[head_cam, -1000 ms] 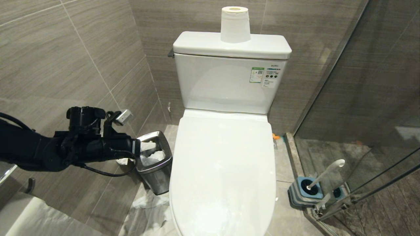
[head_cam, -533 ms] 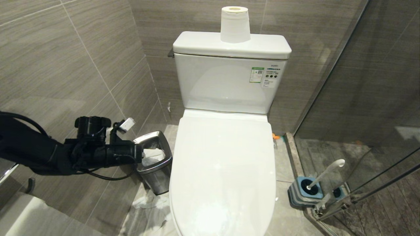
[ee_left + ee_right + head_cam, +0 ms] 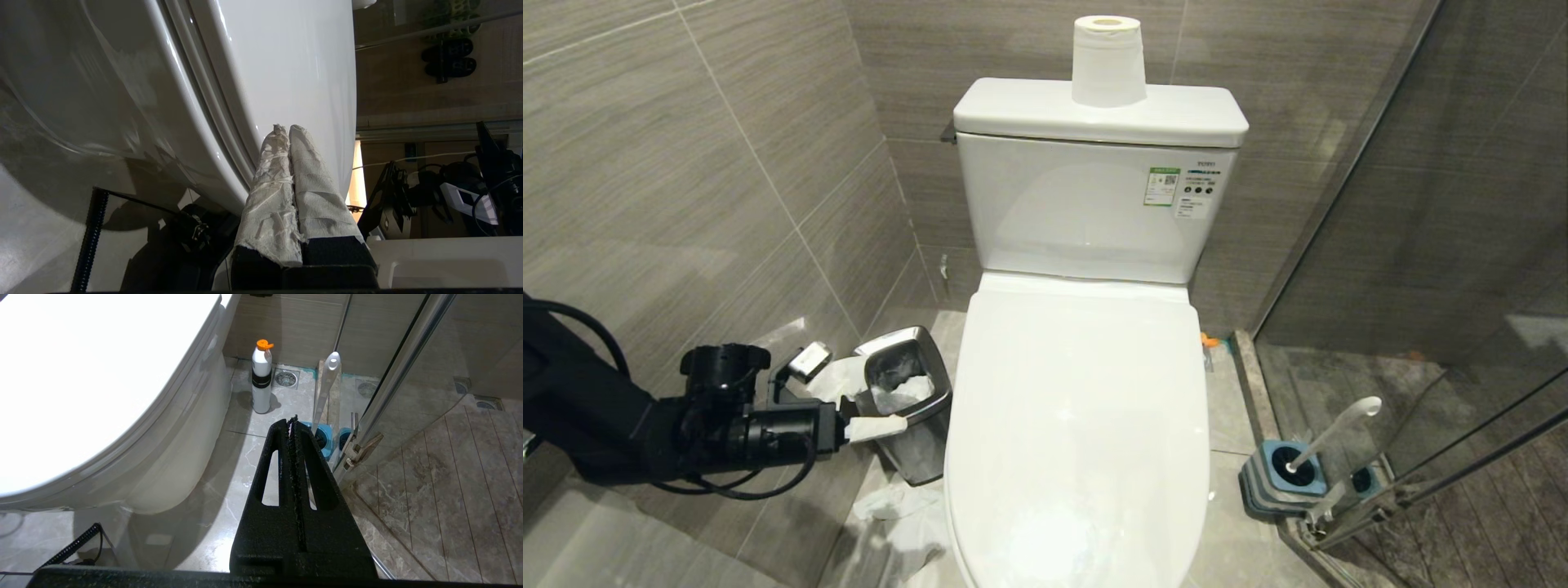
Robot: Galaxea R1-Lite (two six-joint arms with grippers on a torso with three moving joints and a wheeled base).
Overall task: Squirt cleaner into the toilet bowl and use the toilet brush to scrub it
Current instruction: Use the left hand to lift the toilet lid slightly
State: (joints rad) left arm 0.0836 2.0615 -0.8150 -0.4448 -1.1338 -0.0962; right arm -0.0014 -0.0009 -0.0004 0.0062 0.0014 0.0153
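Observation:
The toilet bowl (image 3: 1078, 425) stands in the middle with its white lid down. My left gripper (image 3: 900, 425) is low on its left, beside the seat rim (image 3: 212, 122). Its paper-wrapped fingers (image 3: 310, 183) are shut with nothing between them. On the floor right of the toilet, the toilet brush (image 3: 1331, 429) leans in its blue-and-grey holder (image 3: 1286, 482). The cleaner (image 3: 261, 377), white with an orange top, stands on the floor by the back wall. My right gripper (image 3: 292, 420) hangs shut and empty, low near the brush handle (image 3: 329, 384), outside the head view.
A steel bin (image 3: 931, 433) holding crumpled paper stands between the left gripper and the tiled wall corner. Loose paper (image 3: 890, 506) lies on the floor in front of it. A toilet roll (image 3: 1107, 61) sits on the cistern. A glass shower door (image 3: 1421, 245) closes off the right.
The left arm has sunk and its wrist has turned. The shut gripper dropped from above the bin's mouth to the bin's front edge. The right arm stayed still.

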